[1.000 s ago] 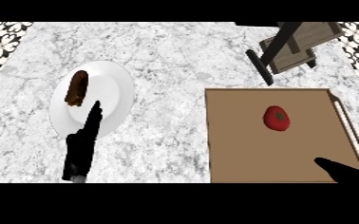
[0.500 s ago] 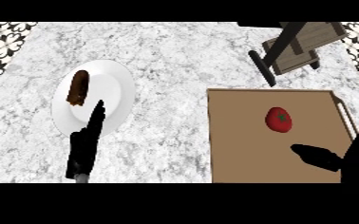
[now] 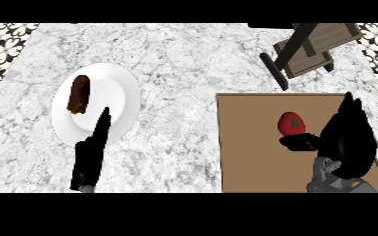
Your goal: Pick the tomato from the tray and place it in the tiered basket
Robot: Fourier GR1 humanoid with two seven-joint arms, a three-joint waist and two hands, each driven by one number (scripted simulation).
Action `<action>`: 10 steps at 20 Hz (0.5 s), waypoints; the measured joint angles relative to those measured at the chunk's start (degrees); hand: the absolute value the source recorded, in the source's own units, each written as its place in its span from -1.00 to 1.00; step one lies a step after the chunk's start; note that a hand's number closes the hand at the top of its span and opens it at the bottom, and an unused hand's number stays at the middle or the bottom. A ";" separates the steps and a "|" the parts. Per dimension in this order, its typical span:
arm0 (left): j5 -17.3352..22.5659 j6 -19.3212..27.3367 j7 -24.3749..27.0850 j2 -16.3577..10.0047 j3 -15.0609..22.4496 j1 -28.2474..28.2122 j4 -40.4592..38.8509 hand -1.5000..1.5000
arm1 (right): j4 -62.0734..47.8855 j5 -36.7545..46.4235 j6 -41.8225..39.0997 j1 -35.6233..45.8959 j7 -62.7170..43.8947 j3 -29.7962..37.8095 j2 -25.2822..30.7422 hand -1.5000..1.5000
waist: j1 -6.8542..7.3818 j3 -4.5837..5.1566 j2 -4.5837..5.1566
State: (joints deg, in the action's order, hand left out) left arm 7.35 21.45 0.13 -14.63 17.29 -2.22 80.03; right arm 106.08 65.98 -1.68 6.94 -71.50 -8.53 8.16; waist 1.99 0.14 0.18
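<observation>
The tomato (image 3: 291, 123) lies almost fully in view on the brown tray (image 3: 251, 150), near its middle from left to right. The right hand (image 3: 348, 135) stands at the tomato's 3 o'clock, fingers straight and spread. Its thumb reaches in at 6 o'clock; it may touch the tomato, but that is hard to tell. The hand hides the tray's right edge, and the near edge is cut off. At 12 o'clock the tiered basket (image 3: 314, 50) is cut by the view's top. Bare marble counter (image 3: 184, 65) separates the tray from a white plate (image 3: 122, 87) at 9 o'clock, which bears a brown food piece (image 3: 79, 94). The left hand (image 3: 92, 152) rests there, fingers straight, tips over the plate's middle.
</observation>
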 measured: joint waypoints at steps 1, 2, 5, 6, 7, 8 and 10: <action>0.06 -0.17 -0.32 -0.24 -0.11 -0.10 0.26 0.00 | -0.91 0.57 -0.87 1.50 0.03 0.52 -1.15 -1.00 | -0.12 -0.01 -0.03; 0.26 -0.35 -0.53 -0.45 -0.48 -0.04 0.17 0.00 | -1.53 1.23 -1.72 2.53 0.04 0.87 -2.28 -1.00 | -0.32 -0.02 -0.06; 0.68 -0.69 -0.14 -0.21 -1.05 0.01 -0.29 0.00 | -5.14 2.73 -3.70 5.36 0.15 2.38 -5.04 -1.00 | -0.63 -0.09 -0.10; 0.79 -0.87 0.03 -0.29 -1.28 0.05 -0.43 0.00 | -6.24 2.80 -4.49 6.17 0.18 3.08 -5.69 -1.00 | -0.71 -0.11 -0.10; 0.78 -0.95 -0.25 -0.48 -1.38 0.06 -0.38 0.00 | -7.04 2.80 -5.22 6.90 0.13 3.66 -6.19 -1.00 | -0.78 -0.12 -0.12; 0.76 -0.86 -0.37 -0.30 -1.36 0.12 -0.41 0.00 | -8.03 2.73 -5.86 7.30 0.12 4.16 -6.59 -1.00 | -0.85 -0.12 -0.13; 0.52 -0.79 0.06 -0.16 -1.35 -0.02 -0.55 0.00 | -10.20 2.19 -6.84 8.04 0.11 5.70 -7.14 -1.00 | -0.92 -0.16 -0.13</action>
State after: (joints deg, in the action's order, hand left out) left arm 7.87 20.66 0.19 -14.78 15.94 -2.24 79.49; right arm 95.88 68.18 -8.52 14.97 -71.39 -2.83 1.02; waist 1.07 -0.02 0.05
